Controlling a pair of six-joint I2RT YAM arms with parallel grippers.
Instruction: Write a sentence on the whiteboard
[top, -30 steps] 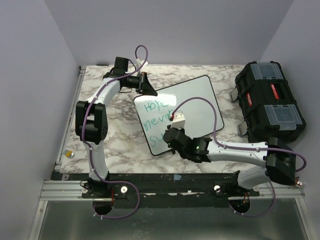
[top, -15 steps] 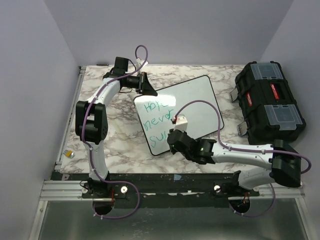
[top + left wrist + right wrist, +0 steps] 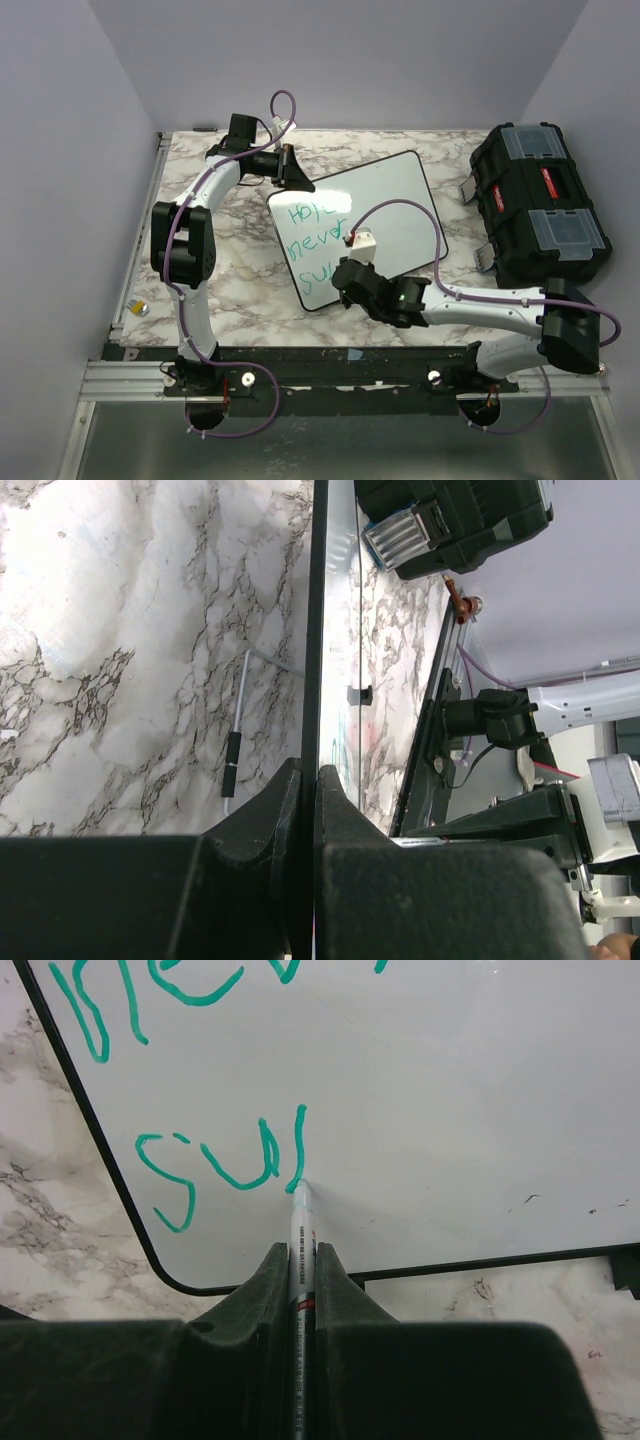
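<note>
Marker (image 3: pixel 300 1212) in right gripper (image 3: pixel 301 1252) edged right; whiteboard (image 3: pixel 480 1110) sentence (image 3: pixel 312 243) reads "Hope never su"

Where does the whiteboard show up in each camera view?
Top external: the whiteboard lies tilted at the centre.
Left wrist: the whiteboard is edge-on, a dark vertical line mid-picture.
Right wrist: the whiteboard fills the upper part, above the marker.
Shared landmark: the marble table, beside it in all three.

White links (image 3: pixel 480 306), black joints (image 3: pixel 180 245), purple cables (image 3: pixel 400 204); left tool (image 3: pixel 298 182), right tool (image 3: pixel 345 280) black.
</note>
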